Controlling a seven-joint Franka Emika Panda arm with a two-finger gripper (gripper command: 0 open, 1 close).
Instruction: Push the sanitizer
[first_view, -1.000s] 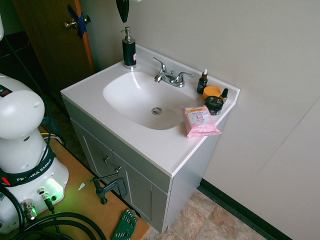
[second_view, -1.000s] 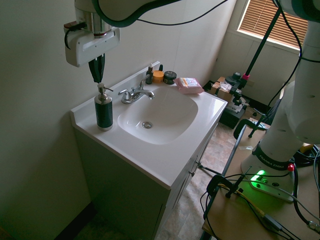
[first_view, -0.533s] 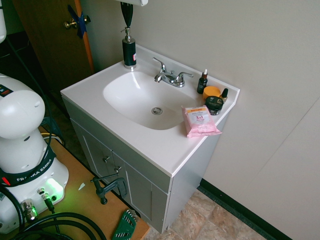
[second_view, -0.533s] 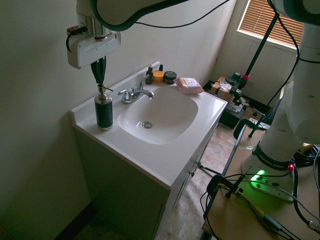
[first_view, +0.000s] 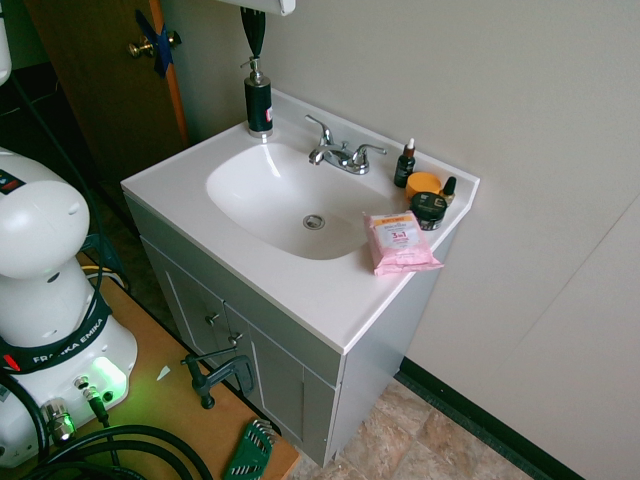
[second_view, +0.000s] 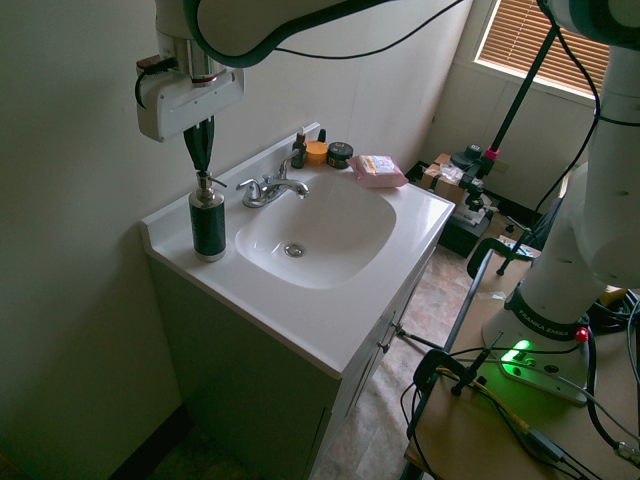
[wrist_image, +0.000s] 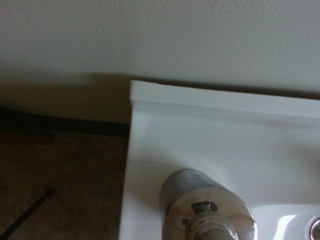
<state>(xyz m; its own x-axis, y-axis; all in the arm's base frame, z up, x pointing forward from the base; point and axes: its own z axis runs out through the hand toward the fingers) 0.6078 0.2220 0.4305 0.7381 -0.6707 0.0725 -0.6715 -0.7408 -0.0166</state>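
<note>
You have the hand (second_view: 201, 165) pointing straight down with its dark fingers clenched together into a single point, grasping nothing, poised directly over the pump head of the sanitizer (second_view: 207, 222); from the exterior views you cannot tell whether the tip touches the pump or sits just above it. The sanitizer stands upright at the back corner of the white vanity bench (first_view: 320, 290), close to the wall and just beside the basin (first_view: 290, 200), on the side away from the toiletries. In the wrist view you look down on its silver-grey pump head (wrist_image: 207, 220) with the bench's raised back lip (wrist_image: 200, 97) behind it. The chrome faucet (first_view: 340, 152) sits at the middle of the back edge, between the sanitizer and the far corner. At that far corner you see a small dropper bottle (first_view: 405, 165), an orange-lidded jar (first_view: 424, 184) and a dark jar (first_view: 429, 209) clustered together, with a pink wipes packet (first_view: 400, 242) lying flat just in front of them.
</note>
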